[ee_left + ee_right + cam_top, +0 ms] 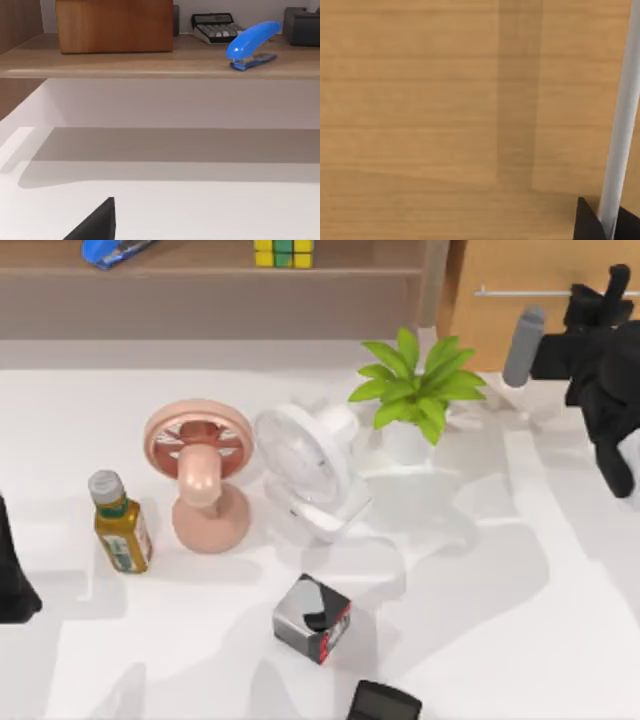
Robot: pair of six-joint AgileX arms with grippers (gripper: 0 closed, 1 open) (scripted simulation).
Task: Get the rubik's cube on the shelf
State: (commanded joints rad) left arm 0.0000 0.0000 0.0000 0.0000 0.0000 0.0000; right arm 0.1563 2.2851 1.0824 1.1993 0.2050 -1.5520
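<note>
1. Rubik's cube (283, 252): resting on the shelf (200, 273), right of the blue stapler (112, 250). Placement judged complete.
2. Right gripper (600, 300): raised near the drawer cabinet (520, 280), beside its metal handle (622, 115); finger state cannot be told.
3. Left arm (12, 580): parked at the surface's left edge.
4. Next: retract, judged.

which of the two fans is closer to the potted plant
The white fan. It stands just left of the potted plant, tilted on its base, while the pink fan sits farther left, next to the bottle.
</note>
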